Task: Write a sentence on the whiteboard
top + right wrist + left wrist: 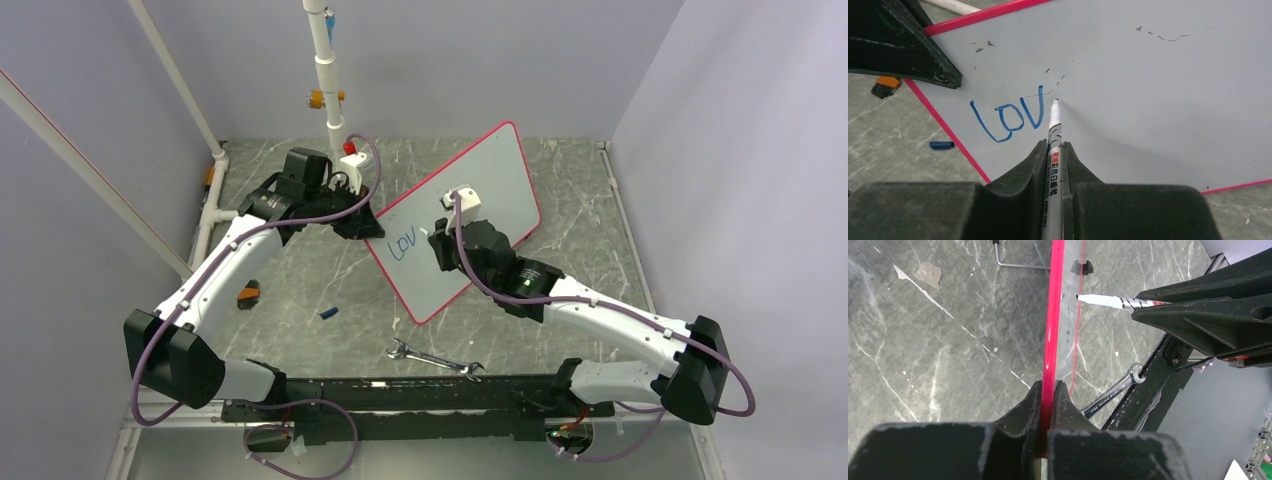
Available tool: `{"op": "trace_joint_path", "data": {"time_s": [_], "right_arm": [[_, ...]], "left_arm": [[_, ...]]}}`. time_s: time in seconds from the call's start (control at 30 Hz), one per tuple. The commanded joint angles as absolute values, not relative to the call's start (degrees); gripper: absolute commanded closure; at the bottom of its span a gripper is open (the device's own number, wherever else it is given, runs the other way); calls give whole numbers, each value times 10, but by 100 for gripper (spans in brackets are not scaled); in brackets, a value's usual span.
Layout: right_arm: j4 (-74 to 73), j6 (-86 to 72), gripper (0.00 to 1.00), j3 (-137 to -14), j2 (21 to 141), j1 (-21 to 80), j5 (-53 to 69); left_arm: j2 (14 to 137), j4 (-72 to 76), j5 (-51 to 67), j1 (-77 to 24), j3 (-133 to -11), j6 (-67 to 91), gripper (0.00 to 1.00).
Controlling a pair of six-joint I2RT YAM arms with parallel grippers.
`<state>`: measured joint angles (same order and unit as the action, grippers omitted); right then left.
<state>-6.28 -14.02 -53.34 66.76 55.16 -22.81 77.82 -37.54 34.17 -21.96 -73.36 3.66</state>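
- Pinched tight on the thin red-pink rim of the whiteboard (pixel 500 170), the jaws of the left gripper (pixel 1048 390) gripped the board at its left edge, with the rim running straight up between the two fingers in the left wrist view.
- Jaws of the right gripper (pixel 1053 147) were clamped on a white marker (pixel 1054 131), whose barrel stuck out past the fingertips towards the board's face.
- The marker's tip sat at the white surface, just right of the last stroke written there.
- The blue lettering (pixel 1008 117) read "LOV" and stood in the board's left part, near the rim held by the left gripper.
- Seen from above, the whiteboard was held skewed above the grey marbled table (pixel 590 200), one corner towards the arms' bases and the opposite corner towards the back wall.
- Faint dark specks and thin scratch-like marks dotted the board above the lettering.
- A small blue cap (pixel 328 313) lay on the table just off the board's left rim.
- A silver wrench (pixel 435 358) lay beyond the board's near corner, apart from it.
- An orange-and-black object (pixel 248 294) lay farther left of the board, beside the left arm.
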Motion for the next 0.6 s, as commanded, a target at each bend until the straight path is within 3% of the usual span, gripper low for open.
{"op": "trace_joint_path", "data": {"time_s": [0.0,0.57], "right_arm": [[-31,-153,100,-529,669,550,-216],[-31,-161,100,-525,684,548,-216]], "left_arm": [[792,-417,180,-218,-731,-29,100],[794,-418,180,-219,-730,-30,100]]}}
